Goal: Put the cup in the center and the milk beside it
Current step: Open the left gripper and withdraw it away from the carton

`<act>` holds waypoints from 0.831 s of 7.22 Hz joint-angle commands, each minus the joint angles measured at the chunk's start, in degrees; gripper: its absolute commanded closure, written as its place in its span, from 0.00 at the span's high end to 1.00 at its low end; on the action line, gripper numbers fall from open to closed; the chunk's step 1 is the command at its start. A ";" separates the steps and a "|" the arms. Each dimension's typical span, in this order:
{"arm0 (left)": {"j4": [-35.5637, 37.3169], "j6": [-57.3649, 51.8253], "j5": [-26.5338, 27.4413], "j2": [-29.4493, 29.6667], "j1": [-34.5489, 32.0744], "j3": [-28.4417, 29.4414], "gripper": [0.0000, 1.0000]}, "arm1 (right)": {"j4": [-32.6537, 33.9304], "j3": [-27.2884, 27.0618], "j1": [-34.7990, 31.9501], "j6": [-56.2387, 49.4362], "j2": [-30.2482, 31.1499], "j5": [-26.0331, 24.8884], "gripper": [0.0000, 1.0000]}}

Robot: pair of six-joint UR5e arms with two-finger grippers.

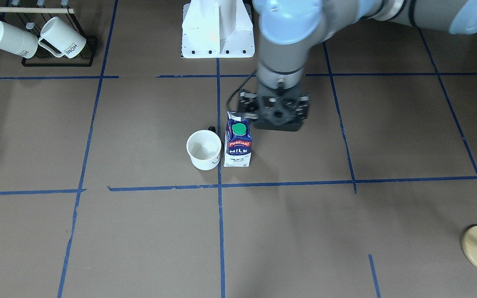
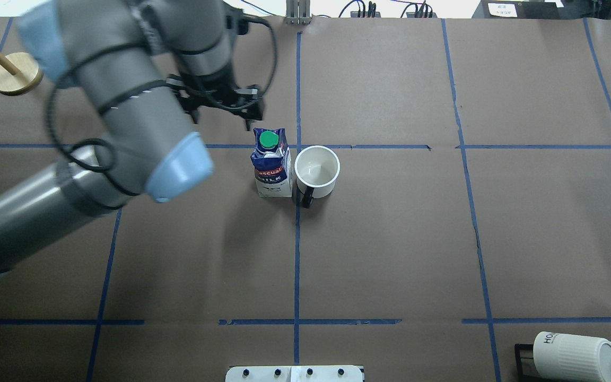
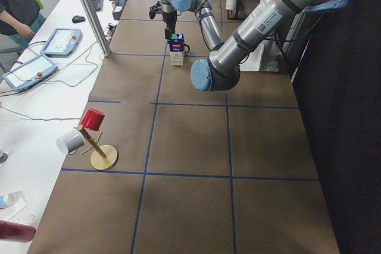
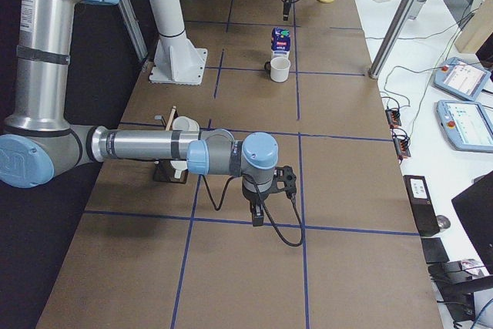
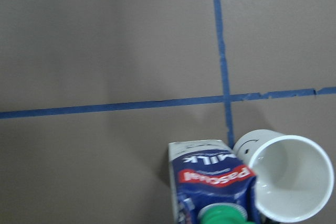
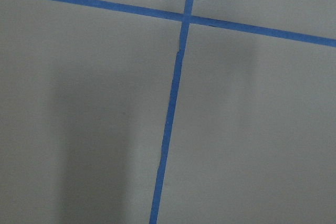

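**Cup and milk side by side at the tape crossing**

We see the cup (image 2: 317, 170) upright on the worktop (image 2: 390, 239), just on the robot's side of the center (image 2: 297, 147), where the long blue tape lines (image 2: 297, 254) cross. Its black handle is turned toward the robot. The milk (image 2: 272, 164) stands upright just beside it, on the robot's left, green cap up. The left gripper (image 2: 223, 115) hangs just beyond the milk, its fingers apparently spread and holding nothing. The right gripper (image 4: 260, 217) hovers well apart from both; we cannot tell whether it is open or closed.
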State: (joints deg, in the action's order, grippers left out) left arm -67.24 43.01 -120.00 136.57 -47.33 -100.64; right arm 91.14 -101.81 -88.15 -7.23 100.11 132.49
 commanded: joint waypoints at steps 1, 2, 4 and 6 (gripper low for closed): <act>1.32 -21.19 -5.48 -15.48 -10.28 -9.90 1.00 | 0.00 0.12 0.00 -0.07 0.00 -0.04 1.00; 0.80 -33.22 -9.77 -23.03 -17.37 -10.36 1.00 | 0.00 0.64 0.00 0.28 0.17 0.05 1.00; -1.38 -48.48 -12.01 -36.56 -27.76 -9.93 1.00 | 0.00 1.79 -0.09 0.37 0.18 0.14 1.00; -10.00 -50.57 -11.83 -49.33 -33.41 -7.22 1.00 | 0.00 1.70 0.00 0.73 0.09 0.14 1.00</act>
State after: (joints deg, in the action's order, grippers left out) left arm -73.40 -5.75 -131.79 95.08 -76.90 -109.59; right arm 91.14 -100.15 -88.18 -6.67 100.23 132.62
